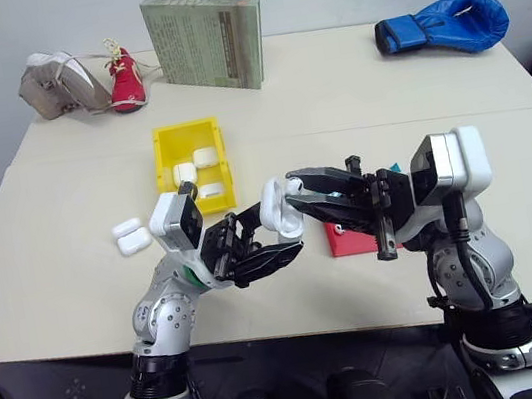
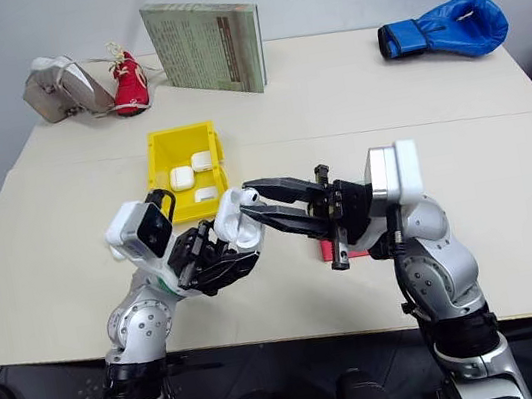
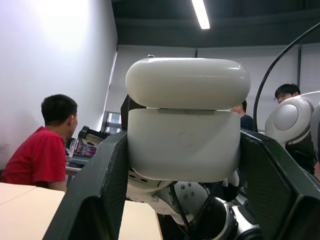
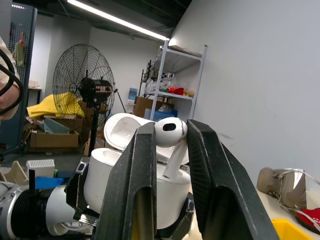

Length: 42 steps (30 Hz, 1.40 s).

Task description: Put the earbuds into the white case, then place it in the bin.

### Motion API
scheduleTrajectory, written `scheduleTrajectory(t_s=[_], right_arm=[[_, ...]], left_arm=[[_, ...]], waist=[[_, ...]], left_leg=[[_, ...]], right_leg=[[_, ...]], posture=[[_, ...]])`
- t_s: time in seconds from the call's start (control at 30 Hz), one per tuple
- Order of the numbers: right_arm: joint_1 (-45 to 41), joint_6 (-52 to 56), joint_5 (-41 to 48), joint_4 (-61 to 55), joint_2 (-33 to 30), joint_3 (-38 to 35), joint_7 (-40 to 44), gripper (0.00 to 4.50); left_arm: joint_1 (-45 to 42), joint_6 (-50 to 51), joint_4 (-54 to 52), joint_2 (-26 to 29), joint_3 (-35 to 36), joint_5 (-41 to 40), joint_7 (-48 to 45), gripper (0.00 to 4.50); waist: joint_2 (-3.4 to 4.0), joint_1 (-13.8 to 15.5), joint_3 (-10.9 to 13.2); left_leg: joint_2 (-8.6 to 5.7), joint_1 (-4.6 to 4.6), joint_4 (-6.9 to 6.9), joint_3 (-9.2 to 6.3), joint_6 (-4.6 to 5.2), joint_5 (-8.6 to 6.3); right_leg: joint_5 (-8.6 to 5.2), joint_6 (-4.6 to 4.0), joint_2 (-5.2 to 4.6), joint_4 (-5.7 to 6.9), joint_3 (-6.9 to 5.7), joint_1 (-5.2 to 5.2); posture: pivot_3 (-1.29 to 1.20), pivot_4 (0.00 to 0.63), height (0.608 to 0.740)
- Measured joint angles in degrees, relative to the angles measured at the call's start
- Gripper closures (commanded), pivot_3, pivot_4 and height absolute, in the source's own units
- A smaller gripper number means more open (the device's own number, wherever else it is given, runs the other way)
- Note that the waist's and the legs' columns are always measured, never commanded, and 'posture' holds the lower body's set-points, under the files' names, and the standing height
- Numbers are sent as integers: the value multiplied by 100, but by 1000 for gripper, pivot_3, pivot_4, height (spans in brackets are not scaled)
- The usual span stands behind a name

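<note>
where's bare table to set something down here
Free: the wide stretch between the yellow bin and the blue boxing glove, and the near left corner in front of the two loose cases. Crowded: the back left by the shoes and book, and around both grippers.

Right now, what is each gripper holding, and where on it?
The left gripper clamps the open white case by the sides of its body. The right gripper pinches one earbud at its head, stem pointing into the case.
</note>
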Motion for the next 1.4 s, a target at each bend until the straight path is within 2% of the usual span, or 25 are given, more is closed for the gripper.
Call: scheduleTrajectory(t_s=[0.57,0.63,0.73,0.97,1.13,1.27,1.4], right_arm=[[-35,242,28,69,-198,36,143,4047],[-34,367,109,62,-203,33,103,3305],[-36,580,264,57,-250,20,27,2495],[-74,647,356,52,-405,-103,22,106],[229,1118,750,-266,-1068,-619,-136,46],[1371,1247,865,-393,-2094,-1842,6,46],[2740,649,292,361,-2428,-2992,510,46]], left_arm=[[15,-212,217,-24,-30,239,-264,1707],[16,-241,223,-43,-23,258,-280,1707],[32,-286,224,-64,-24,284,-325,1707],[42,-377,225,-139,-39,301,-361,1707],[57,-574,313,-39,7,419,-329,1707],[376,-895,719,313,259,675,-380,1707],[496,-1092,818,546,392,803,-428,1707]], waist=[[0,4,0],[0,5,0],[0,5,0],[0,7,0],[-1,40,0],[-2,65,1],[-4,148,2]], left_leg=[[0,0,-1,0,0,0],[0,0,-1,-1,0,0],[0,0,-1,-1,0,0],[0,0,-1,-1,0,0],[0,-2,-4,-3,3,-2],[-2,-2,-15,-1,11,-7],[-2,4,-13,3,16,-9]], right_leg=[[0,0,-1,-2,0,0],[0,0,-1,-2,0,0],[0,0,-1,-3,0,0],[0,0,-1,-3,0,0],[0,0,-4,-10,-3,5],[0,0,-5,-38,-7,15],[0,1,-3,-47,-8,32]], posture=[[0,150,740],[0,150,740],[0,150,740],[0,150,740],[0,150,740],[0,150,740],[0,150,740]])
